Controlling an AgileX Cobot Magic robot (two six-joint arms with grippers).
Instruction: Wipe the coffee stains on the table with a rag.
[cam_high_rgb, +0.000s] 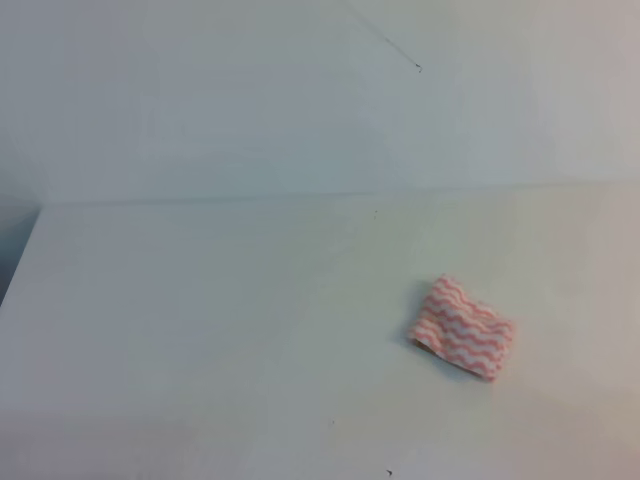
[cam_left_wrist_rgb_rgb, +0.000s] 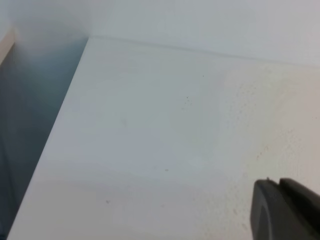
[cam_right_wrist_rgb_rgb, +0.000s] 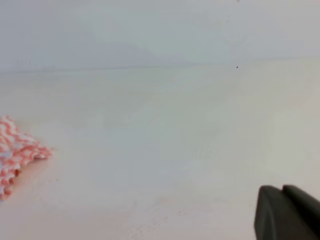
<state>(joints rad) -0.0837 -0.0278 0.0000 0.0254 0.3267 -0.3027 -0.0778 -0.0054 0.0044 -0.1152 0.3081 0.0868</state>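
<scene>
white tabletop fills nearly every view; the table meets a pale wall along a faint line across the middle of the high view, and a dark gap shows at the far left edge. the rag, pink-and-white wavy stripes, lies folded and loose on the table at the lower right of the high view. from the right wrist camera only its corner shows at the left edge, low down. no arm is over it in the high view.

i can't find the coffee stains anywhere. no orange-brown puddle shows on the bare surface in any view, only tiny dark specks. either it lies out of frame, under the rag, or it is already wiped; i can't say which.

the right gripper shows only as a dark block in the lower right corner of its own view, well apart from the rag; its jaws are clenched on nothing. the left gripper is likewise a dark corner piece in its view, and i cannot tell how its jaws stand.

my judgement for the step in hand: spread the right jaws first, come down over the rag's middle, pinch through the folded layers so it doesn't unfold, then press it flat while dragging across any stain.
</scene>
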